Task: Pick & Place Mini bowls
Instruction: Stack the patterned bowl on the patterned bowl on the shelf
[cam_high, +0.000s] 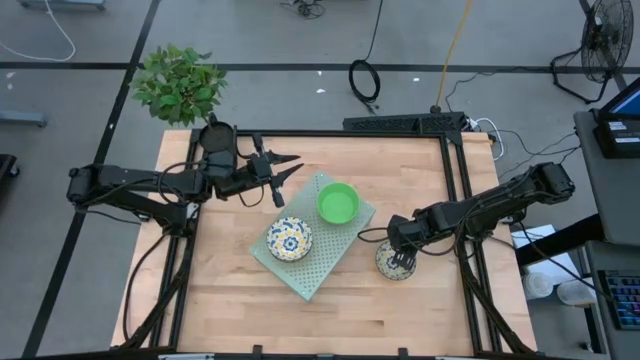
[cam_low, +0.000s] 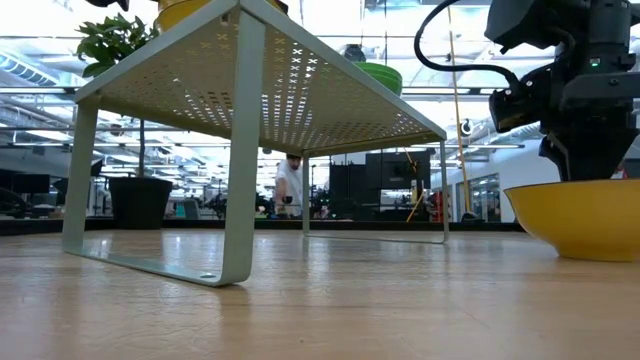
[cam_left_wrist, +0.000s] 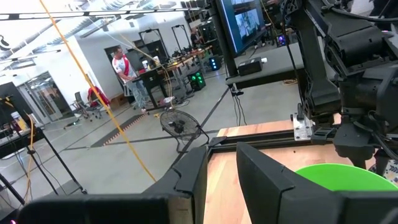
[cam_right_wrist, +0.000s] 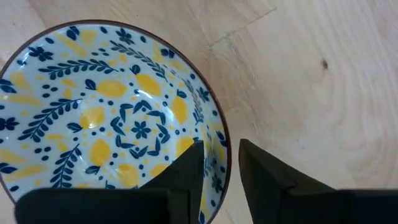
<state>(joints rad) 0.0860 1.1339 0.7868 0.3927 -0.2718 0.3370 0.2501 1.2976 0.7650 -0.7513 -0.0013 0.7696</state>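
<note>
Three mini bowls show. A plain green one (cam_high: 338, 202) and a floral one (cam_high: 289, 238) stand on the pale green perforated rack (cam_high: 300, 275). Another floral bowl (cam_high: 396, 262), yellow outside (cam_low: 580, 215), rests on its base on the wood, right of the rack. My right gripper (cam_high: 400, 257) hangs over it, pointing down and open by a narrow gap, with one finger (cam_right_wrist: 186, 177) inside the bowl (cam_right_wrist: 112, 118) and one (cam_right_wrist: 264, 177) outside. My left gripper (cam_high: 284, 176) hovers open beyond the rack's far-left corner, and its wrist view catches the green bowl (cam_left_wrist: 348, 177). My right gripper comes from above, its fingers on either side of the floral bowl's rim (cam_right_wrist: 222, 146) on the side nearest the table's right edge. A strip of wood shows between the rim and the outer finger. Whether the inner finger touches the wall I cannot tell. The bowl sits flat on the table.
The rack stands on thin legs (cam_low: 238, 200) with free space beneath it. A potted plant (cam_high: 180, 85) sits on the table's far-left corner. Bare wood lies along the near edge (cam_high: 330, 325). A black frame (cam_high: 455, 200) runs along the table's far and right sides.
</note>
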